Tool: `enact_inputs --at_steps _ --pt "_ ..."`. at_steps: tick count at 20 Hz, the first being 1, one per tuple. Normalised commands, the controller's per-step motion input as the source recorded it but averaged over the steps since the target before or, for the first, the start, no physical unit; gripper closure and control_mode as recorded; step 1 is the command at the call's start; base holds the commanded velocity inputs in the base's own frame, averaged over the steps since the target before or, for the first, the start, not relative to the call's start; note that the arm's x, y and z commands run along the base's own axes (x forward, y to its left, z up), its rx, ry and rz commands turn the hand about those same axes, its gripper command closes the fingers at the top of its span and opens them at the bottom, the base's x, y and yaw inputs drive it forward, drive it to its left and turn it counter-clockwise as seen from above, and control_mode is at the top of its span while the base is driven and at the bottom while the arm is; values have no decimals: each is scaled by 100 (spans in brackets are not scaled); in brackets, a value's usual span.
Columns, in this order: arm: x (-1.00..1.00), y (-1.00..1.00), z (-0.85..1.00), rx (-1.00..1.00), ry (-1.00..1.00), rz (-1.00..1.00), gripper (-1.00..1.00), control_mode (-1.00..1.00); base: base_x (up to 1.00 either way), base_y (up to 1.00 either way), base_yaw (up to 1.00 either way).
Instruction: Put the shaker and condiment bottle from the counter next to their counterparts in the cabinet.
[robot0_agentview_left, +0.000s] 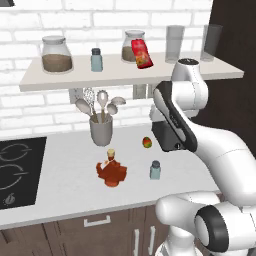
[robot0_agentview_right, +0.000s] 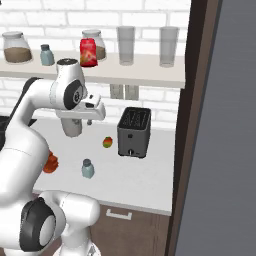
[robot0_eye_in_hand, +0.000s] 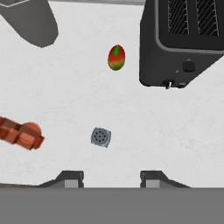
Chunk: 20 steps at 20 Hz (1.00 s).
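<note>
On the pale grey-white counter (robot0_agentview_left: 65, 172), as the left base view has it, the small blue-grey see-through shaker with a dark cap (robot0_agentview_left: 155, 170) stands upright near the front edge, with the squat brown-red condiment bottle with a tan cap (robot0_agentview_left: 111, 170) a little to its left and apart from it. Up on the long beige shelf board that serves as the cabinet (robot0_agentview_left: 115, 76), the matching blue-grey shaker (robot0_agentview_left: 96, 60) stands between two glass jars with brown contents (robot0_agentview_left: 56, 54), and the slim red labelled container (robot0_agentview_left: 142, 54) leans in front of the right-hand jar. A grey cup holding ladles and spoons (robot0_agentview_left: 101, 130) sits at the back of the counter.

From the right base view, the counter shaker (robot0_agentview_right: 88, 168) stands upright, well below the arm's raised wrist, left of a black toaster (robot0_agentview_right: 134, 132); a small red-green fruit (robot0_agentview_right: 107, 142) lies between them, further back. Two tall empty glasses (robot0_agentview_right: 126, 46) stand on the shelf.

Looking down from the hand view, the shaker's perforated cap (robot0_eye_in_hand: 101, 137) faces straight up, so its long axis runs along the line of sight. It lies above the gripper (robot0_eye_in_hand: 111, 180) and slightly toward the left fingertip (robot0_eye_in_hand: 70, 178), not yet between the two. The fingertips stand apart with nothing between them. I judge the next move to be a small sideways correction, then a straight descent.
</note>
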Motion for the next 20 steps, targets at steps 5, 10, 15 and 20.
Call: enact_inputs --at_steps 5,10,15,20 --pt "-1 3 0 -1 0 0 -100 -100 0 0 0" --pt "-26 8 -2 0 -12 10 -100 -100 0 0 0" --pt "-32 0 -3 5 -24 23 -100 -100 0 0 0" --pt "-18 1 -17 15 -27 34 -100 -100 0 0 0"
